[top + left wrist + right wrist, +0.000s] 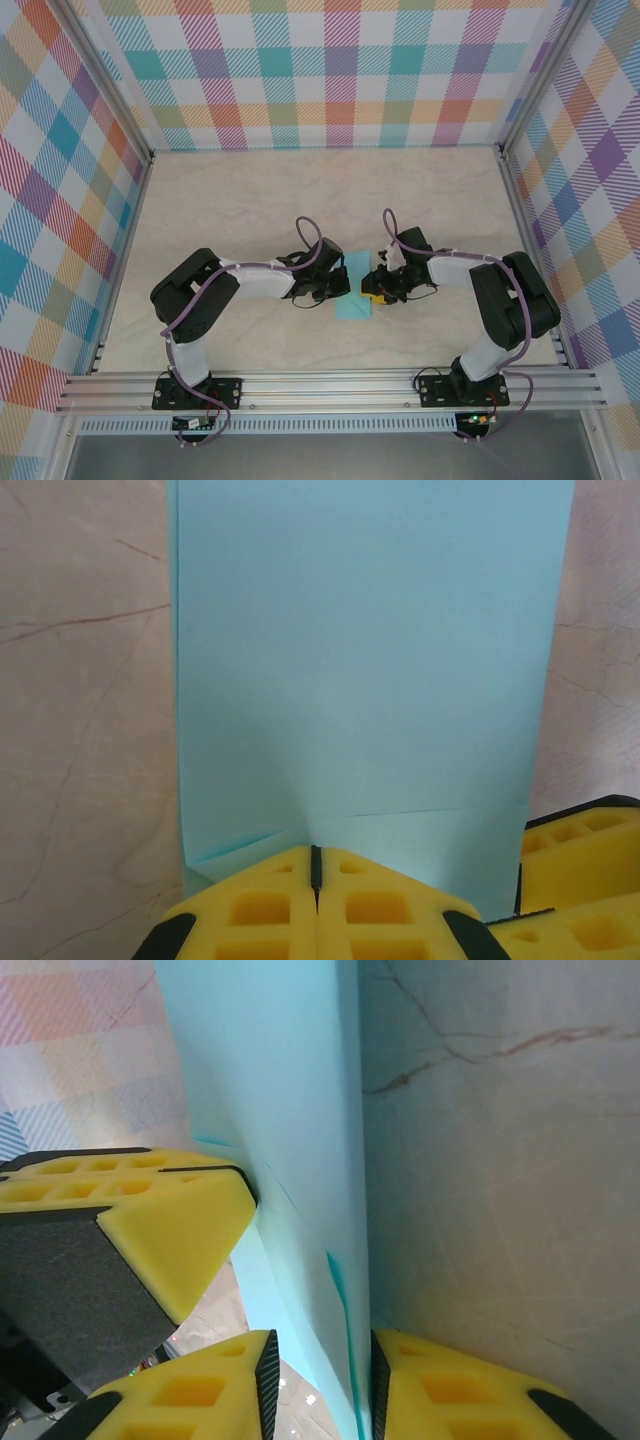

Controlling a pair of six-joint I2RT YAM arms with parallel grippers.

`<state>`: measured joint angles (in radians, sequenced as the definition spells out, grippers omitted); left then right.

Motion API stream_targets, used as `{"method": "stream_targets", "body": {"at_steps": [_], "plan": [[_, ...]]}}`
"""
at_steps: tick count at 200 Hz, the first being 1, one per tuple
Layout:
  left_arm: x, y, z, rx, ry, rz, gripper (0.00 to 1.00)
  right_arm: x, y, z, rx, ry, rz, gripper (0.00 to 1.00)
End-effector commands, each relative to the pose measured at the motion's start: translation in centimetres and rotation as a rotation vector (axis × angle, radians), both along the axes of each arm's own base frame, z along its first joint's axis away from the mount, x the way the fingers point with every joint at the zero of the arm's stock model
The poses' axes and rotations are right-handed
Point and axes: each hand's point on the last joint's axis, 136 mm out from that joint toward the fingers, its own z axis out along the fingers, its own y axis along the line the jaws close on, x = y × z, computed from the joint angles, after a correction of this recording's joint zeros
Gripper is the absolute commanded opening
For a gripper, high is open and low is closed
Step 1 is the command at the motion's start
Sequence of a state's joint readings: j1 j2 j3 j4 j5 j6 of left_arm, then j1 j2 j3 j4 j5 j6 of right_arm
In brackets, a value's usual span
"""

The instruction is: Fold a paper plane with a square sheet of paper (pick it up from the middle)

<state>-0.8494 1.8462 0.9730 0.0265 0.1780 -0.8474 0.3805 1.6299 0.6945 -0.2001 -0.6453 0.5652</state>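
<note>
Left gripper (316,865): yellow foam-padded jaws closed flush, pressing on the middle of the thin, light-turquoise sheet of paper (370,660). Creases fan out from the fingertips.
Sheet of paper: folded narrow, over the middle of the cream marble-patterned tabletop (250,200), between both grippers.
Right gripper (320,1380): jaws slightly parted, straddling the sheet's edge, not clamped.

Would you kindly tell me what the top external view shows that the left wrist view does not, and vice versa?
From above: the left arm and right arm whole, the plaid walls and the aluminium frame rail. From the left wrist: the left gripper with its yellow fingers shut on the middle of the thin light-turquoise sheet of paper, creases fanning from the fingertips. Shared: that paper, the pale marbled tabletop, and the right gripper beside the paper.
</note>
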Motion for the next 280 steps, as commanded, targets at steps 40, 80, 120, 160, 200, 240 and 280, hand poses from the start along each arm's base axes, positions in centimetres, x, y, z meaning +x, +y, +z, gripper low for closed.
{"method": "stream_targets", "body": {"at_steps": [40,80,120,160,200,240,280], "plan": [[-0.2,-0.4,3.1,-0.053,-0.044,-0.001,0.01,0.2,0.6,1.3,0.031,-0.051,0.053,0.10],[0.7,3.4,8.1,-0.017,-0.182,0.135,0.08,0.9,-1.4,4.1,-0.134,-0.129,0.064,0.02],[0.2,10.4,10.1,0.142,-0.263,0.307,0.13,0.8,-8.3,7.4,-0.715,-0.235,0.086,0.01],[-0.9,15.4,9.6,0.238,-0.255,0.453,0.16,0.7,-12.1,9.8,-1.175,-0.244,0.111,0.00],[-1.8,18.9,9.3,0.271,-0.249,0.581,0.16,0.4,-7.5,7.5,-1.286,-0.233,0.224,0.01],[-2.5,21.1,10.1,0.277,-0.266,0.646,0.16,-0.5,-0.7,3.3,-1.198,-0.189,0.312,0.07],[-3.1,22.6,10.8,0.279,-0.287,0.684,0.16,-1.7,4.9,1.7,-0.942,-0.154,0.339,0.30]]}}
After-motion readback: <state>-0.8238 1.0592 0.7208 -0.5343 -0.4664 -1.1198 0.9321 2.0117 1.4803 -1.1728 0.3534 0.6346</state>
